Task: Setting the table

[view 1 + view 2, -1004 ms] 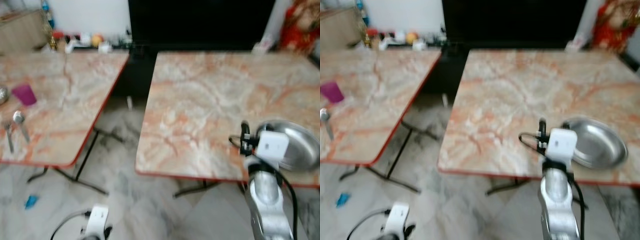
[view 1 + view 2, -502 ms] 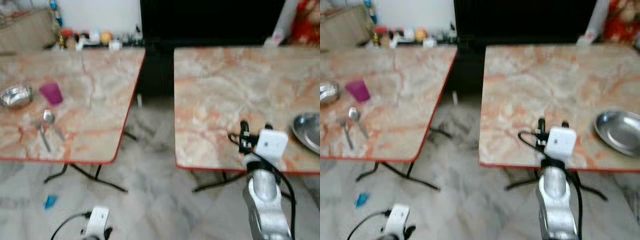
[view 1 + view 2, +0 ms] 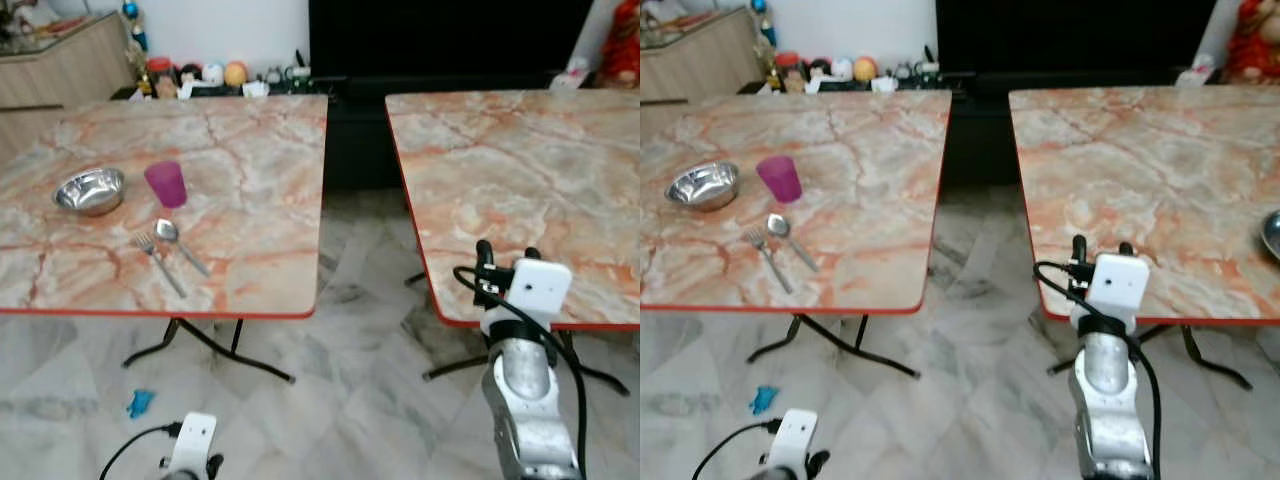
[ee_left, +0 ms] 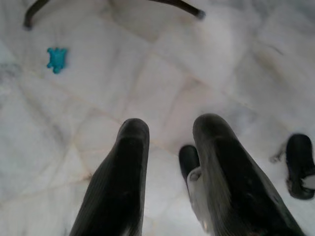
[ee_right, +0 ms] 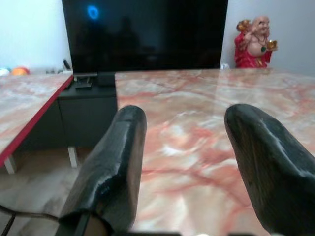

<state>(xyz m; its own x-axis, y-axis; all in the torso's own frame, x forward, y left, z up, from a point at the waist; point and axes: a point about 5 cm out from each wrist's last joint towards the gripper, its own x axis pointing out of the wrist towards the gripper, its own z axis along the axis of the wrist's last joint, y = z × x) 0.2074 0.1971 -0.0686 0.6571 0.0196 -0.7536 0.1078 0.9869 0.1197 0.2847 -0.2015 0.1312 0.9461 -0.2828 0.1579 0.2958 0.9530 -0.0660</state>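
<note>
Silver arm [image 3: 525, 410], white wrist box [image 3: 538, 289], black cable [image 3: 478, 290].

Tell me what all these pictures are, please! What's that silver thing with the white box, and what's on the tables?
That silver thing is a robot's right arm; its right gripper, two black fingers, is open and holds nothing. Two pictures come from cameras in the robot's head, looking down. The other two come from cameras on its wrists. The left gripper hangs low over the floor, near a small blue thing. On the left table lie a steel bowl, a pink cup, a fork and a spoon. A plate's edge peeks in on the right table.
</note>
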